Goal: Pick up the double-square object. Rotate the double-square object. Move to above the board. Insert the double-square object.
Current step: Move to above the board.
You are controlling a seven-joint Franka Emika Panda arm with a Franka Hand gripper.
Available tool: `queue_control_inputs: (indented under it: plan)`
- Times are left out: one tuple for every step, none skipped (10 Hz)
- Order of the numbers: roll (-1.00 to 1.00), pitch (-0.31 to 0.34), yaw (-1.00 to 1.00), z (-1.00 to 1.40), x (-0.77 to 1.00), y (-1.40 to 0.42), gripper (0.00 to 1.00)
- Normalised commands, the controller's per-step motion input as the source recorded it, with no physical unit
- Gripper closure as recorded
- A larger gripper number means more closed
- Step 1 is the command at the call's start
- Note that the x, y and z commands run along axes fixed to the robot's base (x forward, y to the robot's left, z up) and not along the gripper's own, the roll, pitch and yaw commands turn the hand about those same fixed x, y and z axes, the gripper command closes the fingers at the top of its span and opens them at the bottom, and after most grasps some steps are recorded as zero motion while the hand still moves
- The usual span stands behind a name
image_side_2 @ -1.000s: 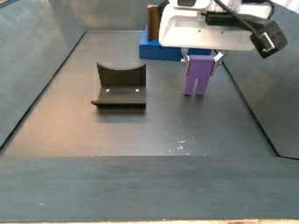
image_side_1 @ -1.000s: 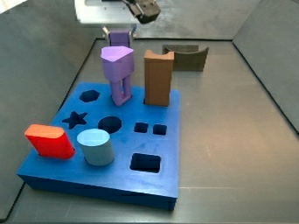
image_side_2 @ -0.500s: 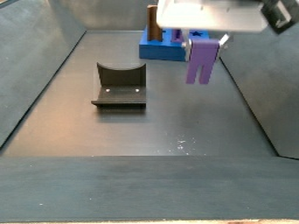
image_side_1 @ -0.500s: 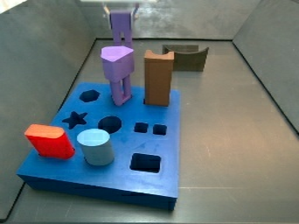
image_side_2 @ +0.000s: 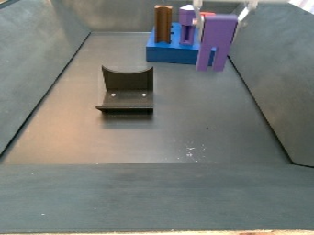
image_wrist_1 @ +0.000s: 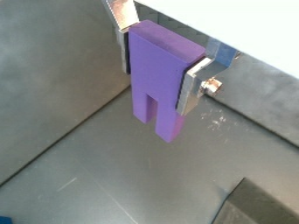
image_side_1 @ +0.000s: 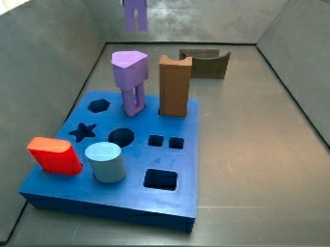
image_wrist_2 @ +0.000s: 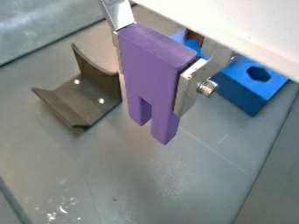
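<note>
In a wrist view, the gripper (image_wrist_1: 163, 63) grasps the double-square object (image_wrist_1: 160, 80): the silver fingers (image_wrist_1: 198, 84) press its two flat sides near the top, and the two-legged end hangs clear of the grey floor. No tilt in the grasp is visible, so no regrasp appears necessary.

In a wrist view, the same clamped hold shows on the double-square object (image_wrist_2: 152, 84), with the fixture (image_wrist_2: 75, 94) at centre left and the board (image_wrist_2: 250, 80) at upper right (its hexagonal hole shows).

In a side view, the double-square object (image_side_1: 134, 12) sits at the top edge of the frame, high above and behind the board (image_side_1: 178, 198); the gripper itself is out of frame. The two small square holes (image_side_1: 165, 142) lie at the board's right, in front of the brown block (image_side_1: 175, 86).

In a side view, the double-square object (image_side_2: 218, 41) hangs at upper right, in front of the board (image_side_2: 170, 50).

The step in hand appears to be lift and rotation. Rotation is best completed at this height, then the legs squared to the two holes before travel over the standing pieces.
</note>
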Motion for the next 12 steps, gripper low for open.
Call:
queue_control_inputs:
  plan:
    - [-0.06,0.077,-0.03,1.0,0.06,0.13,1.0]
    - [-0.06,0.077,-0.03,1.0,0.05,0.13,1.0]
    - [-0.05,0.077,-0.03,1.0,0.05,0.12,1.0]
    - [-0.04,0.079,-0.03,1.0,0.05,0.11,1.0]
    - [-0.04,0.081,-0.03,1.0,0.05,0.11,1.0]
    - [-0.03,0.082,-0.03,1.0,0.04,0.11,1.0]
    - [-0.03,0.082,-0.03,1.0,0.04,0.1,1.0]
    - [-0.02,0.084,-0.03,1.0,0.03,0.09,1.0]
    - [-0.02,0.085,-0.03,1.0,0.03,0.09,1.0]
    - [-0.02,0.085,-0.04,0.8,0.02,0.07,1.0]
    - [-0.02,0.084,-0.04,0.65,0.02,0.06,1.0]
    - [-0.02,0.083,-0.04,0.45,0.01,0.04,1.0]
